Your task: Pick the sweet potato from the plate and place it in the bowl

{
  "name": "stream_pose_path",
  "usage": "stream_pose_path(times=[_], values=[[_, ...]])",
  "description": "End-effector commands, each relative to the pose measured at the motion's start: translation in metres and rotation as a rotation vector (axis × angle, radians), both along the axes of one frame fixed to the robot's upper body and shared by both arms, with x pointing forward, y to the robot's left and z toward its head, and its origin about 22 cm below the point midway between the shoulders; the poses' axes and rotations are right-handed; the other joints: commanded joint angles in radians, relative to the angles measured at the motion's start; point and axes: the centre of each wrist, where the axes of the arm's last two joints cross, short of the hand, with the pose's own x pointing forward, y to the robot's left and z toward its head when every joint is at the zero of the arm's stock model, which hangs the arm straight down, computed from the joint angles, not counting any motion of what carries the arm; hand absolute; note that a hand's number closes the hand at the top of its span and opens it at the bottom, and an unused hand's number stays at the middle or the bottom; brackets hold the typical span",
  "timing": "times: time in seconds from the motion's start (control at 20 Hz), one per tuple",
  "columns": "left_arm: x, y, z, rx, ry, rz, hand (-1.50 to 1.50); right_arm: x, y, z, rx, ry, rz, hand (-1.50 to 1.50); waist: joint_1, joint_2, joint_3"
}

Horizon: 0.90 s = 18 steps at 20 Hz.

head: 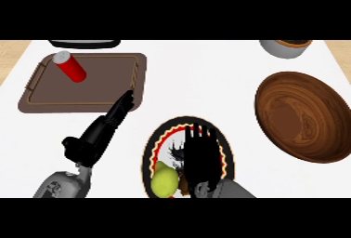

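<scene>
Sweet potato point(184, 180) shows only as a small brown bit on the plate point(152, 144), low down in the head view, squeezed between a round green fruit point(165, 182) and the right hand point(203, 155). Most of it is hidden under that hand. The plate is round with a dark rim and a red and yellow ring, and it sits near the bottom middle of the white counter point(205, 79).

The right hand is black and lies flat over the plate with its fingers straight and spread, pointing up the view. Its fingers are not curled round anything, so it holds nothing.

The left hand point(99, 132) is at the left side. Its fingers are straight too and point up and to the right, with the tips just over the edge of a brown tray point(48, 93). It holds nothing. A red can with a grey top stands on the tray.

The brown wooden bowl point(305, 116) sits at the right, well apart from the plate. A grey pot point(286, 48) is at the top right, and a dark thing point(86, 43) shows at the top left edge.
</scene>
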Motion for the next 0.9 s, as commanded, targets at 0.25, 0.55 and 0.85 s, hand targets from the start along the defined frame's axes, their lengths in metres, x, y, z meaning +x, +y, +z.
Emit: stream_pose_path(times=[0.25, 0.55, 0.85], values=[[0.002, -0.01, 0.002, 0.0, -0.01, -0.001, 0.0, 0.003, 0.024, 0.009, -0.238, 0.131, -0.176, -1.5, 0.003, 0.002, 0.002], [0.003, -0.004, 0.004, 0.001, -0.007, -0.02, 0.0, 0.007, 0.035, 0.008, -0.258, 0.121, -0.152, -1.5, 0.014, 0.004, 0.003], [0.002, 0.006, 0.008, 0.014, -0.004, -0.013, 0.0, -0.002, 0.042, 0.002, -0.285, 0.051, -0.136, -1.5, 0.004, 0.001, 0.004]])
